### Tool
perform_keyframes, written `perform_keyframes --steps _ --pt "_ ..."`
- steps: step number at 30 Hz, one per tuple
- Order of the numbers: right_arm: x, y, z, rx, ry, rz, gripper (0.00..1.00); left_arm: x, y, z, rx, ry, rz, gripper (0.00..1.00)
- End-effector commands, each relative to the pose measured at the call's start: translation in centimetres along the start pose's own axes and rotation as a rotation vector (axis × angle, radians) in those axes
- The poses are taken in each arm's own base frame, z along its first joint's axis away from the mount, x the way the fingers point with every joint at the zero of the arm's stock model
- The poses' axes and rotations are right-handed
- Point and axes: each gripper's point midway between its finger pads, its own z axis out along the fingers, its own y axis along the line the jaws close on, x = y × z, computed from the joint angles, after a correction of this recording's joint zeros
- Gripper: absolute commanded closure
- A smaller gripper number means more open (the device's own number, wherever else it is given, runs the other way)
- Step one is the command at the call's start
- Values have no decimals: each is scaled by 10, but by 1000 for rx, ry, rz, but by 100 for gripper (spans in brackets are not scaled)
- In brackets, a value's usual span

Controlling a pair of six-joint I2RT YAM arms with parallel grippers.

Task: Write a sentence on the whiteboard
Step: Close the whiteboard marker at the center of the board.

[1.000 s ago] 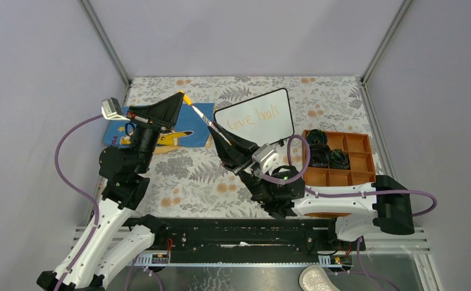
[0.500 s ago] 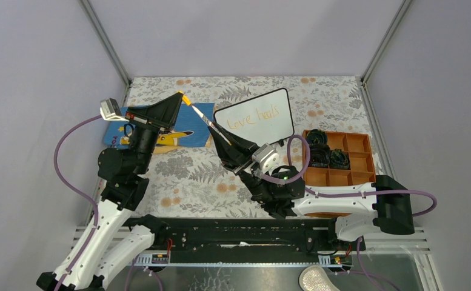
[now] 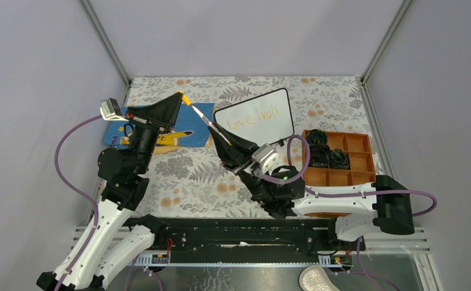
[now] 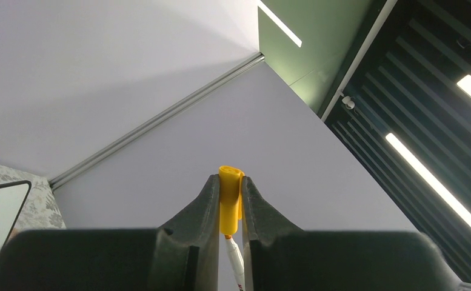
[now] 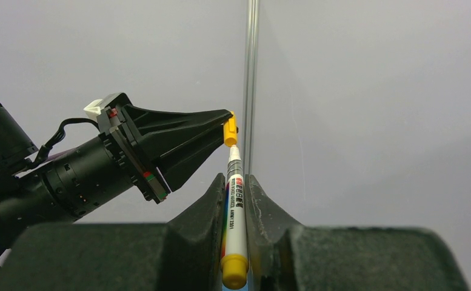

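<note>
The whiteboard (image 3: 263, 131) stands propped at the upper centre of the top view, just left of the orange tray (image 3: 355, 144). The sentence (image 3: 254, 117) so far reads about "Love heals", one orange line across its face. I judge the board light and glossy, on small feet, so it will likely skid or tip under a hard push. Pen pressure should stay gentle.

The marker (image 5: 235, 206) is slim, stiff and smooth-barrelled. My right gripper (image 5: 236, 179) is clamped round its barrel near the back end, with the nib pointing up and to the left in the top view. A grip closer to the nib would probably steady the strokes.

My left gripper (image 4: 230, 183) pinches the yellow cap (image 4: 230, 200), which is small and, I'd guess, slippery. The cap sits right at the nib, and I cannot tell whether it is seated or just clear.

The blue mat (image 3: 193, 134) lies under the left gripper, at the left.
</note>
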Motion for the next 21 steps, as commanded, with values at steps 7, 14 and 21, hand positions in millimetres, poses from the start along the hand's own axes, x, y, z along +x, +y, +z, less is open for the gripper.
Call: perform_keyframes --steps 7,14,21 --pt "-23 -9 9 47 -58 38 100 -1 -23 -3 86 11 -12 100" --pt "-25 -8 9 39 -63 45 100 0 -18 -3 74 13 -14 100" --pt "-27 -8 9 38 -65 45 100 1 -16 -2 69 14 -9 100"
